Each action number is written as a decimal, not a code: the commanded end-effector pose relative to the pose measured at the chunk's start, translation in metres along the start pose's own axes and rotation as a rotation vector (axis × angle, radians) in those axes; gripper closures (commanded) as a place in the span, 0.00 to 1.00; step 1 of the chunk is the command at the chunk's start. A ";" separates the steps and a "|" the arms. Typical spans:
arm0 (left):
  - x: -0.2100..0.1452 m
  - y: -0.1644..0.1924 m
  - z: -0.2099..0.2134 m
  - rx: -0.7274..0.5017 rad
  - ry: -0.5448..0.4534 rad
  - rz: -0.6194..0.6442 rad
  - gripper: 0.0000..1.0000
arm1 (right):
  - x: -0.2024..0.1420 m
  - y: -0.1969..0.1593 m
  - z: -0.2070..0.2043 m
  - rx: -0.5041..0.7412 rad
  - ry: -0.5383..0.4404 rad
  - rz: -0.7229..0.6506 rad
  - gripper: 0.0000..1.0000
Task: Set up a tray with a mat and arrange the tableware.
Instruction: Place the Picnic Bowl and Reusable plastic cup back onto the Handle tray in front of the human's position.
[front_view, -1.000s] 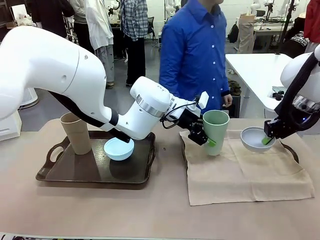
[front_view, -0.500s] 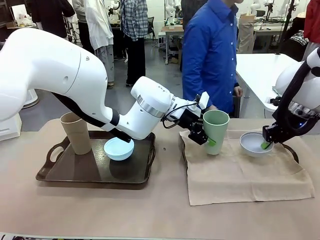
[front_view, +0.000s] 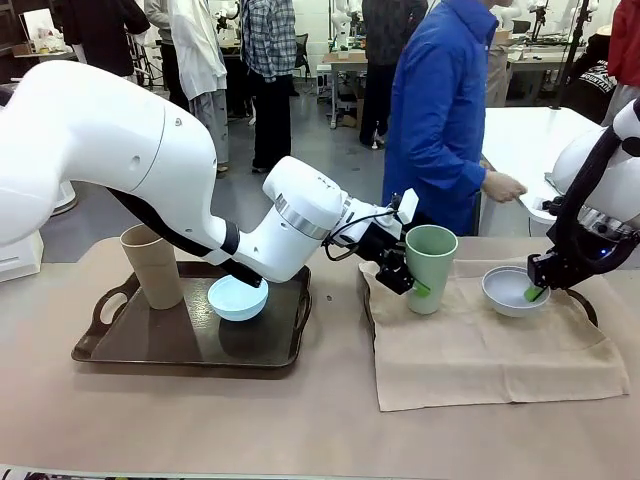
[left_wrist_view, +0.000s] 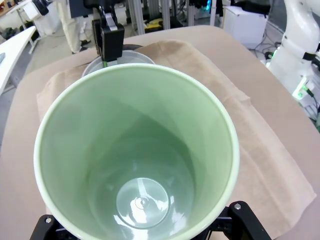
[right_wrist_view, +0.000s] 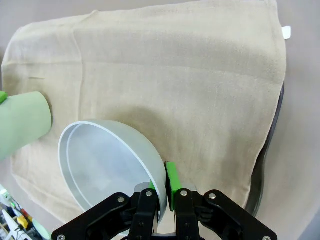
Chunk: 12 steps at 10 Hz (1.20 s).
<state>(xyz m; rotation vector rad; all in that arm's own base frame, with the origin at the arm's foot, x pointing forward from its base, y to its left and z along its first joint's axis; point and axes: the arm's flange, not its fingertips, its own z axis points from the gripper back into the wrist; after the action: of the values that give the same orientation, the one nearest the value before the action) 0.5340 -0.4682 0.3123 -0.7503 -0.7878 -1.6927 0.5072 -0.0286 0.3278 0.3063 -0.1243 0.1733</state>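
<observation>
Gleaming pale green tumbler (front_view: 431, 262), smooth white bowl (front_view: 506, 287)

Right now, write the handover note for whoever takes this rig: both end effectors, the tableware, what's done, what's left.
Left end effector: clamped around the pale green tumbler, which is upright at the mat's left end.
Right end effector: shut on the rim of the white bowl, low at the mat's far right.
Tan tumbler and light blue bowl: on the bare dark tray.
Done: mat spread over a second tray.
Left: probably set down and release both held pieces, then bring over the other two.
</observation>
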 end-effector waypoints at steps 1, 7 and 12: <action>0.001 0.005 -0.001 -0.011 0.010 0.003 0.16 | 0.006 -0.007 -0.009 0.031 -0.028 0.000 0.93; -0.005 -0.007 0.016 -0.030 0.089 0.091 0.00 | -0.016 0.004 0.019 -0.098 -0.029 -0.023 0.00; -0.012 -0.018 0.052 0.011 0.273 0.294 0.00 | -0.059 0.021 0.075 -0.153 -0.041 0.031 0.00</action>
<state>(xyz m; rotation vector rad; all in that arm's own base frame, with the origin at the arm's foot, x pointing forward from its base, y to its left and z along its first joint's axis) 0.5336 -0.4226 0.3128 -0.6368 -0.5285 -1.5165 0.4529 -0.0401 0.3920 0.1796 -0.2000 0.1965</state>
